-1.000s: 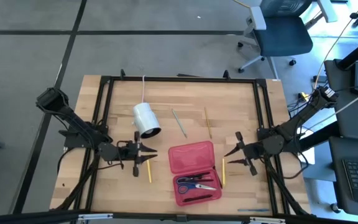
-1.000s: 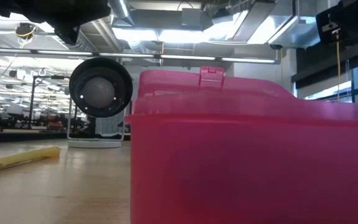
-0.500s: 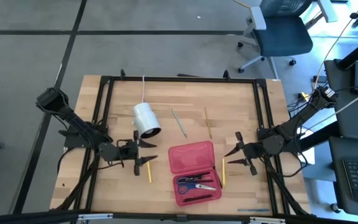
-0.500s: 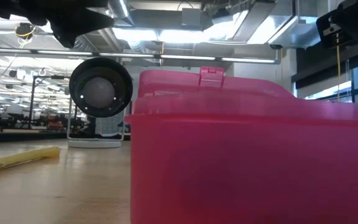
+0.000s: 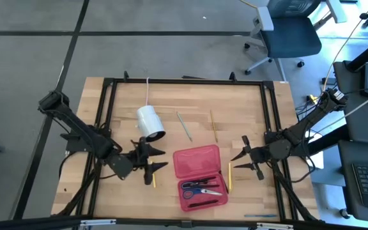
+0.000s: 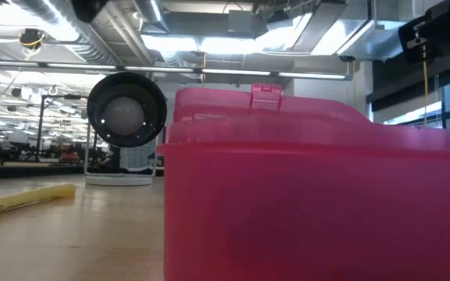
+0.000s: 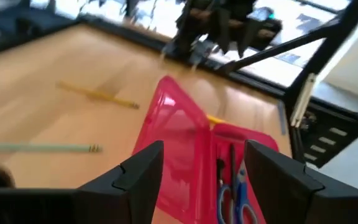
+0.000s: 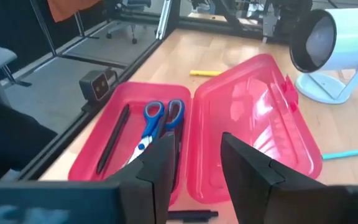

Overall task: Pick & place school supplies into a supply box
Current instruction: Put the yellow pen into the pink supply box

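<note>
The left gripper [image 5: 153,159] hangs above the wooden table [image 5: 248,102] with its two dark fingers [image 7: 143,177] spread apart and nothing between them, just left of the flat red translucent plastic supply box [image 5: 200,177]. A thin yellow pencil [image 5: 153,177] lies on the wood right beneath this gripper, partly hidden by it. The right gripper [image 5: 241,158] waits on the other side of the box, its fingers [image 8: 248,168] also parted and empty, with another short yellow pencil [image 5: 229,177] lying just beside the box's right edge.

The box lies open, its hinged lid [image 8: 263,109] folded flat toward the far side of the table. In the tray sit small blue-handled scissors [image 8: 157,121] and short black pens [image 8: 114,140]. One more black pen [image 8: 191,215] lies on the wood just outside the tray.

Farther back, a pale green pencil [image 5: 184,126] and a wood-coloured pencil [image 5: 214,125] lie apart on the table. A white cylinder with a cord [image 5: 150,122] stands near the left gripper.
</note>
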### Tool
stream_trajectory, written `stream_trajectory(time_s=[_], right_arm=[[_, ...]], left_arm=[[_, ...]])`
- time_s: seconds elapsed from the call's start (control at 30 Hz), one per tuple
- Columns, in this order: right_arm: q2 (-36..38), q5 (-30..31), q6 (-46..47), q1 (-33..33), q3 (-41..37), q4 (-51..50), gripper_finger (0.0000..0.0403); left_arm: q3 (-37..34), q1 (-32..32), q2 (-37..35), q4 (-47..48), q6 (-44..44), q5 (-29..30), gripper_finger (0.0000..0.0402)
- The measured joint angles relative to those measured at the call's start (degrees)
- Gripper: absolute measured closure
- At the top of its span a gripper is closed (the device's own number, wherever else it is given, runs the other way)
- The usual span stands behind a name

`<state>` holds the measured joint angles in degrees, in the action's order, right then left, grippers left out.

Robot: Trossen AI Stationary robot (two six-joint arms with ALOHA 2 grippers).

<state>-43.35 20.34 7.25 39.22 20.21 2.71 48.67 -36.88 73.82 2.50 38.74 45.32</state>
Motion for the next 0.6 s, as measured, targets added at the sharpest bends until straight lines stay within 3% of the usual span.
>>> stream_trajectory(time_s=[0.17, 0.33, 0.6], right_arm=[[0.0, 0.1, -0.1, 0.0, 0.0, -1.7, 0.027], [0.0, 0.1, -0.3, 0.0, 0.0, -1.9, 0.027], [0.0, 0.0, 0.0, 0.0, 0.0, -4.2, 0.027]], left_arm=[[9.5, -0.2, 4.3, 16.4, 17.0, -1.1, 0.0183], [13.5, 0.7, 10.2, 29.7, 34.6, -7.2, 0.0184], [13.9, 2.6, 18.4, 37.7, 55.5, -19.7, 0.0183]])
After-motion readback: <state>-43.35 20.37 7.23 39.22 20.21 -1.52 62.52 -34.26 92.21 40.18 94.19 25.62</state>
